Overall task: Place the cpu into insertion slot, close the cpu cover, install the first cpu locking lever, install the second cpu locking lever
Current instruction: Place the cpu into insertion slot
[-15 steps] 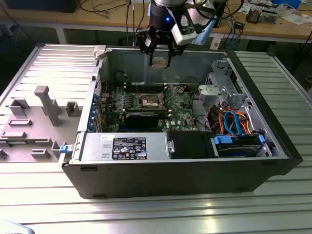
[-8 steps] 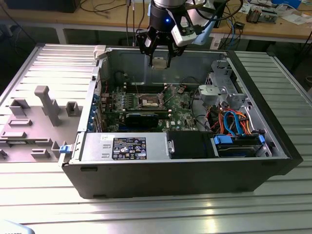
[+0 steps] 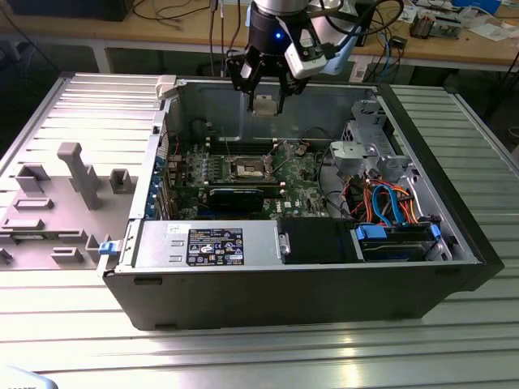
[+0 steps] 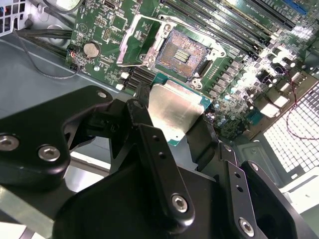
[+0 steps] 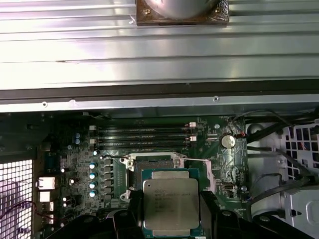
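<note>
the cpu (image 5: 171,204) is grasped in the pincer (image 4: 172,122), held aloft apart from the open insertion slot (image 4: 182,55); placement is in hand, and square alignment is judged necessary.

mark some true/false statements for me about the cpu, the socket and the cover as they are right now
1. The gripper is shut on the cpu. True.
2. The cpu already sits in the socket. False: it hangs above the motherboard, and the socket's contacts lie bare.
3. The cpu cover is closed over the socket. False: it is swung open beside the socket.
4. The computer case lies on its side with its open side up. True.
</note>
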`<control>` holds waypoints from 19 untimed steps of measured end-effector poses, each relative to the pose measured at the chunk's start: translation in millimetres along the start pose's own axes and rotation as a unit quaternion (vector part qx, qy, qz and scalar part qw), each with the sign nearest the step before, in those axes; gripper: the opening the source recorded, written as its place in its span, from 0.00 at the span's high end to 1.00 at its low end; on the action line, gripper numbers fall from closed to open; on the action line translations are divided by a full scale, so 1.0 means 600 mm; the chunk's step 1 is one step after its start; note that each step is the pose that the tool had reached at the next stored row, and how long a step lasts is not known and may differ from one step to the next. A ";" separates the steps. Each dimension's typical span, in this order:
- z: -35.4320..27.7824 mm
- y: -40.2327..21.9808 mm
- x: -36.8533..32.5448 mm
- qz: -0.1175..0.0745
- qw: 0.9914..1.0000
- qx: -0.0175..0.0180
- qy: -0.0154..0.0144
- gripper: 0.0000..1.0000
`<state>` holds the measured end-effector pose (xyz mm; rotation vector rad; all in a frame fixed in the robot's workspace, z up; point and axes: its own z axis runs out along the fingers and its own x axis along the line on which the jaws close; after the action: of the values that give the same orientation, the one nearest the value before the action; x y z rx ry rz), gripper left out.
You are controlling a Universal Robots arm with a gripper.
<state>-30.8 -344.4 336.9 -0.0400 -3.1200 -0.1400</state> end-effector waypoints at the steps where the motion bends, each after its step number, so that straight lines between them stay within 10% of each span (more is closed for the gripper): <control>1: 0.001 0.000 0.000 0.000 1.000 0.000 0.000 0.45; 19: 0.009 -0.002 0.000 0.000 1.000 0.000 0.000 0.45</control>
<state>-30.9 -345.0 331.2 -0.0402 -3.1200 -0.1398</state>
